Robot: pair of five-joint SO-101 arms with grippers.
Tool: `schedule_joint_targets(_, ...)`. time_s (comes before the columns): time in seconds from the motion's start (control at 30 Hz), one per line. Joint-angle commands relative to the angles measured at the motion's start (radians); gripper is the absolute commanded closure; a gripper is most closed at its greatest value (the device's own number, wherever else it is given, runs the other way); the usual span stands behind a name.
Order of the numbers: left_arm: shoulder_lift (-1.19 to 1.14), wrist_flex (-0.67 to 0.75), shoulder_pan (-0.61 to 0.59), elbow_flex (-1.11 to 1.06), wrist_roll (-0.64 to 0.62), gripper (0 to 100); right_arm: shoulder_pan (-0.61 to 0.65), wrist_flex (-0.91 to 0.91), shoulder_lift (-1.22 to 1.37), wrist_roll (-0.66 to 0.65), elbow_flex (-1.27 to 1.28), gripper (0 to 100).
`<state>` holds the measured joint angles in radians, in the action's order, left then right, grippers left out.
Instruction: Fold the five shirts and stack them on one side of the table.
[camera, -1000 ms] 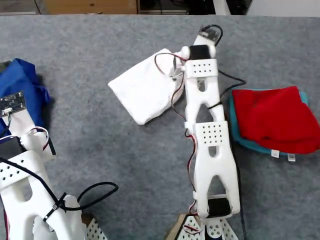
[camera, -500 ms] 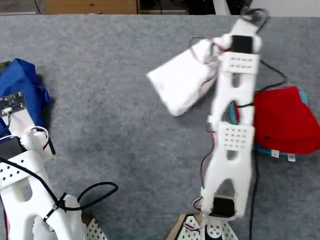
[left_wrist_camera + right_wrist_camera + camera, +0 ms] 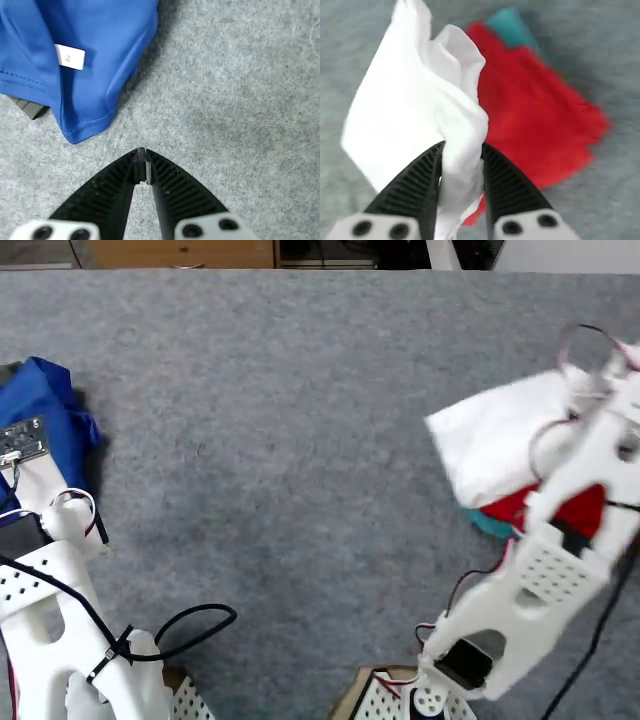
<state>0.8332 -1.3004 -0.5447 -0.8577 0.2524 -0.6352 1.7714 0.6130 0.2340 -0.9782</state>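
Note:
A folded white shirt [image 3: 500, 435] hangs over the right side of the table, pinched in my right gripper [image 3: 461, 150], which is shut on its bunched edge. Under it lies a folded red shirt [image 3: 535, 120] on top of a teal shirt [image 3: 507, 25]; in the high view the red shirt [image 3: 575, 512] and teal shirt [image 3: 490, 525] peek out beneath the white one. A crumpled blue shirt [image 3: 40, 405] lies at the table's left edge. My left gripper [image 3: 141, 159] is shut with nothing in it, just above the grey cloth beside the blue shirt [image 3: 75, 55].
Grey carpet-like cloth [image 3: 280, 470] covers the table. A dark flat object [image 3: 30, 107] pokes out from under the blue shirt. The arms' bases [image 3: 400, 695] and a black cable [image 3: 190, 625] sit along the near edge.
My right arm has swung right with the white shirt, from the table's middle to over the red and teal stack. The left arm has barely moved.

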Motion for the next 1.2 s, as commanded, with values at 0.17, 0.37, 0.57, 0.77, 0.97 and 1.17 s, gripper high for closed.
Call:
schedule_joint_targets(0.17,0.012,0.011,0.034,0.021,0.005,98,-0.136,0.009,-0.008,-0.12,-0.004,99.4)
schedule_joint_targets(0.37,0.012,0.008,0.074,0.041,0.002,98,-0.166,0.014,0.01,-0.178,0.005,92.6)
schedule_joint_targets(0.57,0.012,0.011,0.074,0.041,0.002,98,-0.163,0.015,0.005,-0.242,0.036,60.2)
schedule_joint_targets(0.77,0.01,0.012,0.074,0.041,0.002,98,-0.168,0.015,-0.041,-0.244,0.039,58.9)
schedule_joint_targets(0.97,0.01,0.005,0.066,0.084,0.0,98,-0.142,0.015,-0.176,-0.242,0.079,80.4)
schedule_joint_targets(1.17,0.01,0.003,-0.054,0.164,0.005,98,-0.038,0.015,-0.282,-0.249,0.231,98.9)
